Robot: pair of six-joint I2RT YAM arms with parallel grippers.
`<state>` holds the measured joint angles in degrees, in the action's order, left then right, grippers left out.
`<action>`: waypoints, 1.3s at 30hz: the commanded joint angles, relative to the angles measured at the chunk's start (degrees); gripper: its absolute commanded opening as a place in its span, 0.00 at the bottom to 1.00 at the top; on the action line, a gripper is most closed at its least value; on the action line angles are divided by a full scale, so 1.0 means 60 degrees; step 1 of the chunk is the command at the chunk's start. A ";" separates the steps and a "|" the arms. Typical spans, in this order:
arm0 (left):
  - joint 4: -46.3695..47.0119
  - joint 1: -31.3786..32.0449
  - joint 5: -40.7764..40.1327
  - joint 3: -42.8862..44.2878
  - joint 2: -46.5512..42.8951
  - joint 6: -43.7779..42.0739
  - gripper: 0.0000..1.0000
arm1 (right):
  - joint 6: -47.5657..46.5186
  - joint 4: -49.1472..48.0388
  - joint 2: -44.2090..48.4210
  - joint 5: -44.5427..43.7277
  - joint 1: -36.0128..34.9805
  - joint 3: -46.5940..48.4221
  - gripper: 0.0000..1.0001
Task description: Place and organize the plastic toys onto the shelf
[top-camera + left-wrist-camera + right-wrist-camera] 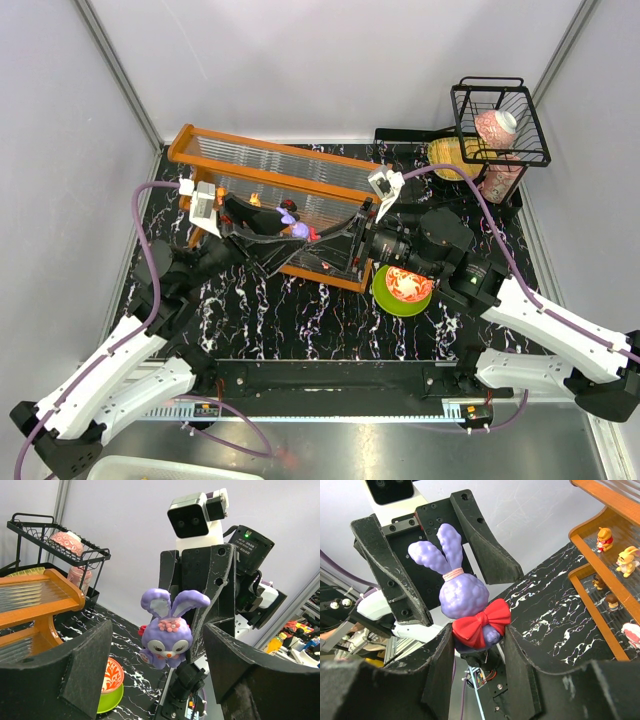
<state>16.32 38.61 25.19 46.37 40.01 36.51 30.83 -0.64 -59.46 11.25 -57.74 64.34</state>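
Two robot arms meet over a black marbled table, just in front of a wide orange shelf with clear ribbed panels. A black wire basket stands at the far right corner, well apart from the shelf, with a pink container in it. A green plate with a red-patterned bowl sits on the table beside the shelf's right end.

The right gripper is clamped on a purple bunny, its fingers pressing in from both sides at the toy's lower body, just under a red bow on its back. The bunny is held upright in the air, ears up, near the shelf's front and not touching it. It faces the left wrist camera.

The left gripper has its jaws spread wide. Its fingers flank the bunny on either side without touching it.

Smaller toys already stand on the shelf panels in the right wrist view: a yellow bear, a yellow rabbit, two brown figures and a pink-and-white one at the frame's edge. Which tier each is on is hard to tell.
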 commanded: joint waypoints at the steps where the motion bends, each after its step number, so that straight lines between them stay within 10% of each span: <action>1: 0.0269 -0.0019 -0.0155 0.0460 0.0070 -0.0006 0.75 | -0.0143 -0.0508 0.0081 0.0147 0.0057 0.0117 0.00; 28: 0.0239 -0.0019 -0.0082 0.0533 0.0143 0.0082 0.58 | -0.0158 -0.0508 0.0037 0.0264 0.0043 0.0044 0.00; 39: 0.0313 -0.0019 0.0108 0.0519 0.0129 0.0140 0.23 | -0.0143 -0.0537 0.0081 0.0206 0.0057 -0.0029 0.00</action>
<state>15.62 38.68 25.71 46.92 40.62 37.41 30.65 -0.67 -59.79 11.49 -57.39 63.96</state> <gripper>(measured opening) 0.424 0.458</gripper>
